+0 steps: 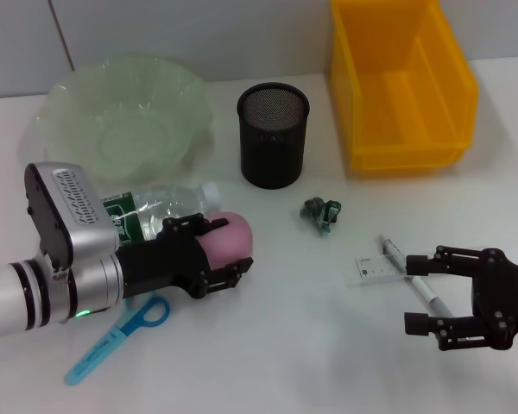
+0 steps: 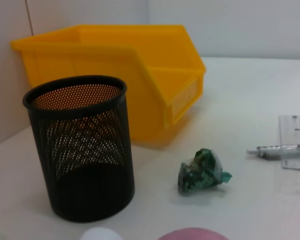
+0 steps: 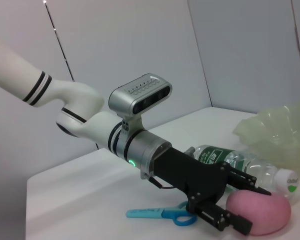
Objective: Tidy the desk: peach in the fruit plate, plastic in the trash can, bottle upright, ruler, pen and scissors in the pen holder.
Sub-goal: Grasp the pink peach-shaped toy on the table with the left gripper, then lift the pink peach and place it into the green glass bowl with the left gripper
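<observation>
The pink peach sits on the white table between the fingers of my left gripper, which are spread around it, one on each side; whether they press on it I cannot tell. Just behind it lies the clear bottle on its side, white cap toward the black mesh pen holder; its green label carries white writing too small to read. The blue-handled scissors lie near my left wrist. The pale green fruit plate behind the bottle holds nothing, and the pen holder and the yellow bin show nothing inside. A crumpled green plastic scrap lies between the pen holder and my right gripper, whose fingers are spread wide above the pen and the clear ruler.
</observation>
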